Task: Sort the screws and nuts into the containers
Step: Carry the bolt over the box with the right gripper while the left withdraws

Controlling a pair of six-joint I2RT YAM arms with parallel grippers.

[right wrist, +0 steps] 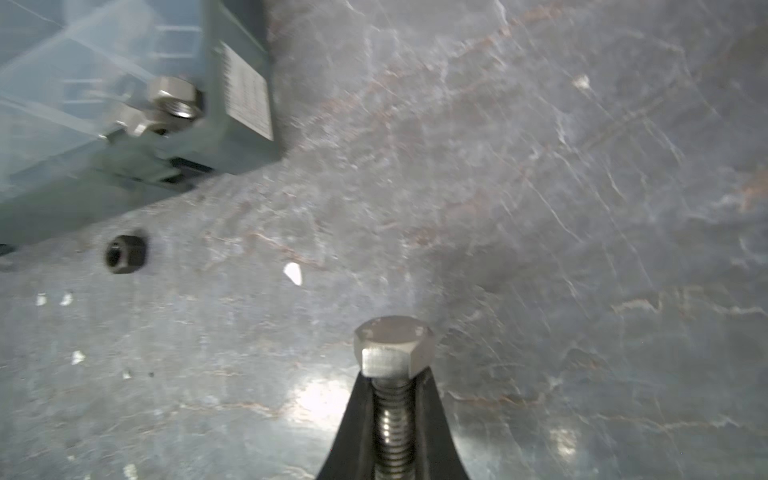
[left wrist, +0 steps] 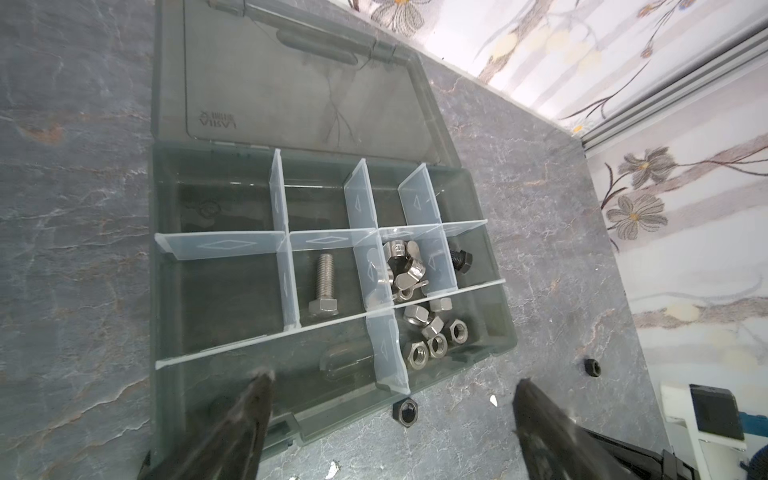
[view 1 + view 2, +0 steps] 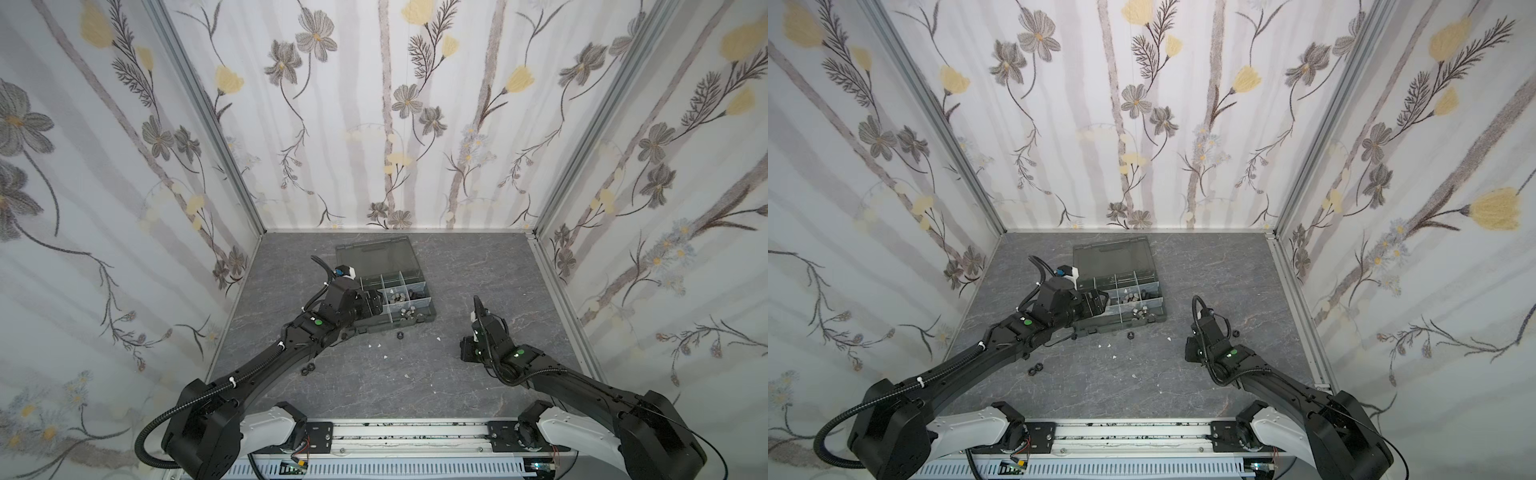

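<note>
The containers are the cells of a dark grey organizer box, split by pale dividers. One cell holds a silver screw, another a black screw. Silver nuts fill a front cell, and winged and domed ones sit in the cell behind it. A black nut lies on the table by the box's front wall. My left gripper hangs open over that front edge, holding nothing. My right gripper is shut on a silver screw low over the table, right of the box.
The box's smoky lid lies open flat behind it. Another black nut lies right of the box, and two more beside the left arm. White flecks dot the grey table. Flowered walls enclose three sides.
</note>
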